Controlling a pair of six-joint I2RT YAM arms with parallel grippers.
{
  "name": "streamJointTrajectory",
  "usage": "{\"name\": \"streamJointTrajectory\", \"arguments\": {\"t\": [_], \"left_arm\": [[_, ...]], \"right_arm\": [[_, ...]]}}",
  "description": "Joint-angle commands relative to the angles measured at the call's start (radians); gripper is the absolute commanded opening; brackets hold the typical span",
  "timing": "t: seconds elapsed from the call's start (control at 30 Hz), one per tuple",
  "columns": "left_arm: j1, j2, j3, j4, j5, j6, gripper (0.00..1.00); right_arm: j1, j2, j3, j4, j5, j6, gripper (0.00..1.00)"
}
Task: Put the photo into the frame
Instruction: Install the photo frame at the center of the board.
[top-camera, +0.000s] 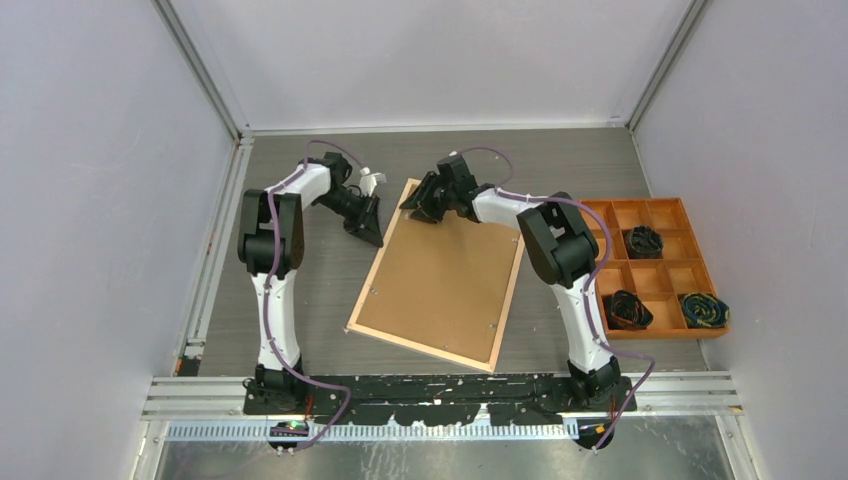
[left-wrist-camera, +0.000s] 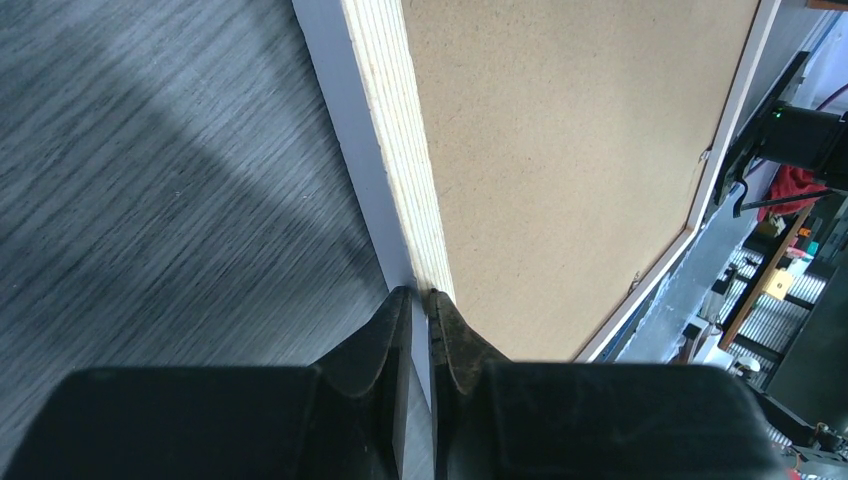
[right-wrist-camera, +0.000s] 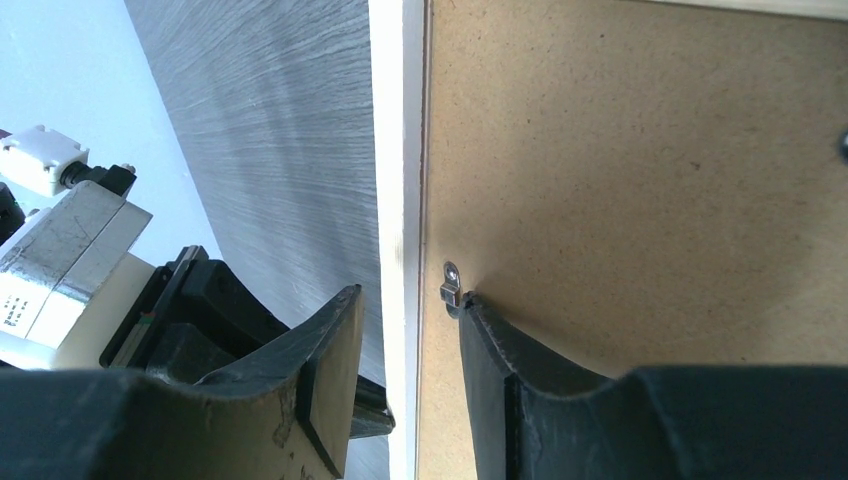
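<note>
Frame (top-camera: 420, 350) lies back up on the grey table (top-camera: 540, 160), with the brown backing board (top-camera: 440, 280) inside its rim. The left gripper (top-camera: 372, 235) (left-wrist-camera: 422, 297) has its fingers pressed together at the frame's left rim. The right gripper (top-camera: 422, 203) (right-wrist-camera: 403, 300) stands apart astride that rim near the far corner. Only its wrist view shows a metal tab (right-wrist-camera: 452, 283) at one finger. Only the overhead view shows the whole orange compartment tray (top-camera: 630, 201). Print on the left arm (right-wrist-camera: 40, 270) is too small to read.

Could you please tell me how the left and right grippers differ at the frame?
The left gripper has its fingers shut, tips at the wooden edge of the frame; the right gripper has them apart, straddling the white rim. A finger of the right gripper touches a metal clip on the backing board; the left gripper touches none. Both sit at the face-down frame's border.
</note>
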Motion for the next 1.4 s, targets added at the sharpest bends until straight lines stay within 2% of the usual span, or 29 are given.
{"name": "streamJointTrajectory", "arguments": {"t": [0.0,0.23,1.03,1.23,1.27,1.37], "left_arm": [[-0.001,-0.044,-0.022,0.018,-0.046,0.009,0.12],[-0.004,-0.045,-0.023,0.012,-0.047,0.015,0.12],[-0.014,-0.043,-0.039,0.017,-0.058,0.028,0.12],[-0.009,-0.053,-0.032,-0.007,-0.067,0.046,0.12],[-0.004,-0.054,-0.02,-0.025,-0.061,0.058,0.13],[0.012,-0.057,0.023,-0.093,-0.08,0.133,0.17]], "right_arm": [[0.003,0.024,0.022,0.014,-0.012,0.015,0.45],[0.009,0.041,0.047,0.004,-0.027,0.022,0.42],[0.013,0.08,0.092,0.006,-0.062,0.034,0.42],[-0.008,-0.012,0.049,-0.043,-0.048,0.011,0.43],[-0.021,-0.046,0.033,-0.068,-0.027,0.008,0.48],[-0.085,-0.213,-0.061,-0.099,0.031,0.006,0.75]]}}
